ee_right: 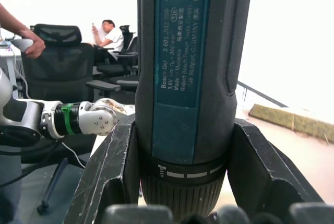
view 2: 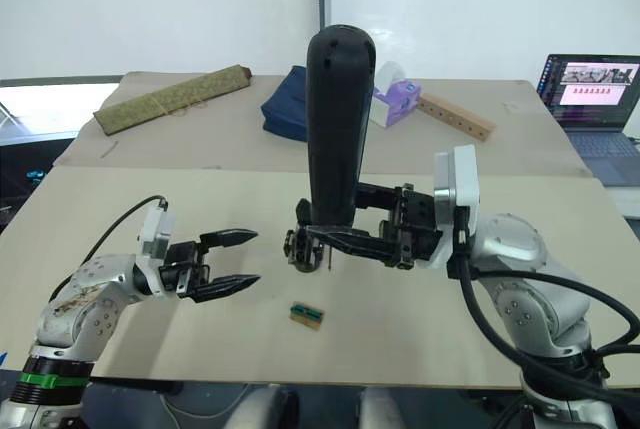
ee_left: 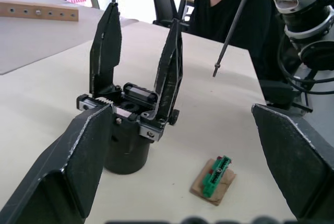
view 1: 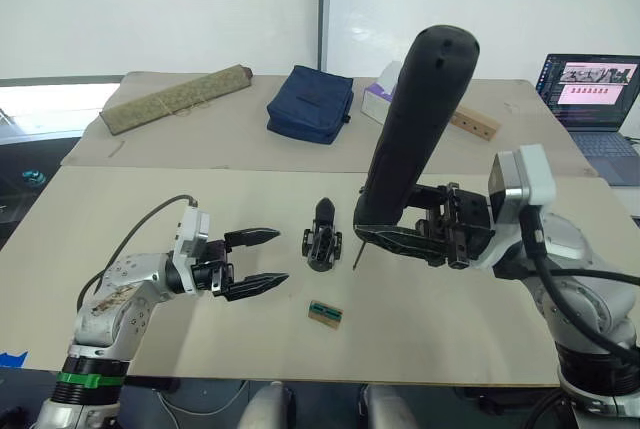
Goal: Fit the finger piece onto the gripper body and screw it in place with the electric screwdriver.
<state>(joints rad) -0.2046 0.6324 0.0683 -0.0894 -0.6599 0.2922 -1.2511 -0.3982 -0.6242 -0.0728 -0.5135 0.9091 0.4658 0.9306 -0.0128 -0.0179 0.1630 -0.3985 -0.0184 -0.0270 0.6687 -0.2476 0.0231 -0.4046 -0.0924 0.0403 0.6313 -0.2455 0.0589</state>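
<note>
The gripper body [view 1: 322,239] stands on the tan table [view 1: 150,199] at centre. In the left wrist view the gripper body [ee_left: 128,130] has two black pointed finger pieces [ee_left: 107,46] standing upright on it. My left gripper [view 1: 255,259] is open, level with the body and just to its left, with nothing in it. My right gripper [view 1: 385,234] is shut on the lower end of the electric screwdriver [view 1: 415,139], which rises tilted above the table. The screwdriver's thin bit [ee_left: 232,25] points down, its tip just right of the body and apart from it.
A small green-topped tan block [view 1: 325,313] lies near the front edge. On the far table are a rolled mat [view 1: 175,97], a blue pouch [view 1: 311,102], a tissue box [view 1: 380,99], a drilled wooden strip [view 1: 475,124] and a laptop [view 1: 595,89]. A person [ee_left: 224,4] sits beyond the table.
</note>
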